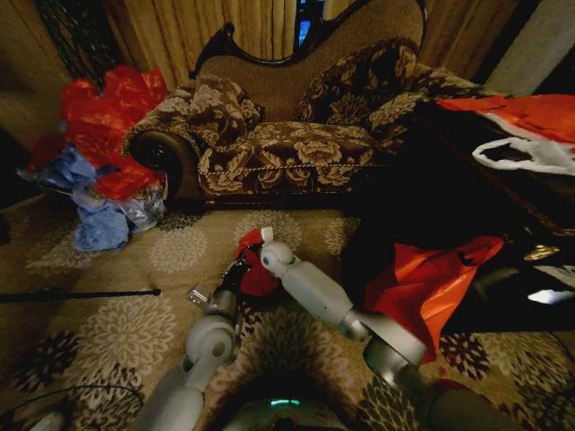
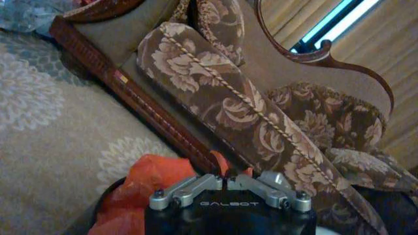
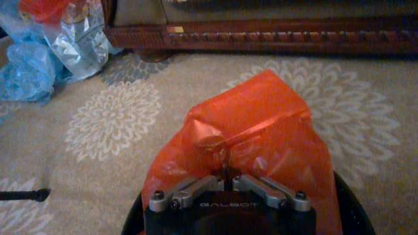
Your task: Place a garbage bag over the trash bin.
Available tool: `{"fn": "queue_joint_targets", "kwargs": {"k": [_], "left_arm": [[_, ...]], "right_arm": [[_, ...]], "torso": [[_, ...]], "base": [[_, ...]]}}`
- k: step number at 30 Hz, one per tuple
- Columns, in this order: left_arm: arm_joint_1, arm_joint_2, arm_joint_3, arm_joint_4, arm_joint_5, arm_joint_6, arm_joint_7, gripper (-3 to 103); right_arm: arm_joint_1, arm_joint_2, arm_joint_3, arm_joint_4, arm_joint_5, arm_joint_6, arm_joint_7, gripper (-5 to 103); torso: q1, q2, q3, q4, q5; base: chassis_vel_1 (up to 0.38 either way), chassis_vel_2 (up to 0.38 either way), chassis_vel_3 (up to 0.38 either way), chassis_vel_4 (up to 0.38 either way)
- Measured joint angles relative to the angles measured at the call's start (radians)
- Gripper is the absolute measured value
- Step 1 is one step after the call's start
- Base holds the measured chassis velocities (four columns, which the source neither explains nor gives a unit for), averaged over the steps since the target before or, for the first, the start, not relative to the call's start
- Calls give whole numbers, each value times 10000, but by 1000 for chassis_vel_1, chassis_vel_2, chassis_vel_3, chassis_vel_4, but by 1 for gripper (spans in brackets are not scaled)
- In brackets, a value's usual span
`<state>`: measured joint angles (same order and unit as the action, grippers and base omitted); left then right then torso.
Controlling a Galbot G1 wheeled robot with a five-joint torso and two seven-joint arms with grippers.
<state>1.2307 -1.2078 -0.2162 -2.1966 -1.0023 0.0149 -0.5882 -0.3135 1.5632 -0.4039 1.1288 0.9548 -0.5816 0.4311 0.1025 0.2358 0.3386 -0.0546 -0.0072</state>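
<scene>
The deep-red crinkly garbage bag (image 1: 256, 277) is bunched between my two wrists on the carpet in front of the sofa. My left gripper (image 2: 225, 183) is shut, with a sliver of the bag (image 2: 153, 181) pinched at its fingertips. The black rim of the trash bin (image 2: 104, 198) curves below it. My right gripper (image 3: 226, 177) is shut on the bag (image 3: 255, 127), which stands up in a peak over the bin's dark rim (image 3: 353, 205). In the head view the left gripper (image 1: 236, 272) and right gripper (image 1: 260, 241) meet at the bag.
A patterned sofa (image 1: 287, 135) stands just behind. A heap of red and blue bags (image 1: 99, 153) lies left. A larger orange-red bag (image 1: 431, 278) hangs off a dark table (image 1: 467, 189) at right. A black rod (image 1: 81, 294) lies on the floral carpet.
</scene>
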Motion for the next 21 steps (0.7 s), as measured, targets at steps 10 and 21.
{"fn": "queue_joint_targets", "kwargs": {"k": [10,21], "left_arm": [[-65,-46,74,46,5,13,5,0],[-57,-267,20,58,122,7,-11,0]], "right_arm": [[133,445,348,-2035,-690,232,-777,0],[8,448,304,-2877,-1002,447,-1426,0]], "torso": [[0,0,0,3,-2],[0,0,0,3,0]], "base": [[0,0,0,0],[0,0,0,0]]}}
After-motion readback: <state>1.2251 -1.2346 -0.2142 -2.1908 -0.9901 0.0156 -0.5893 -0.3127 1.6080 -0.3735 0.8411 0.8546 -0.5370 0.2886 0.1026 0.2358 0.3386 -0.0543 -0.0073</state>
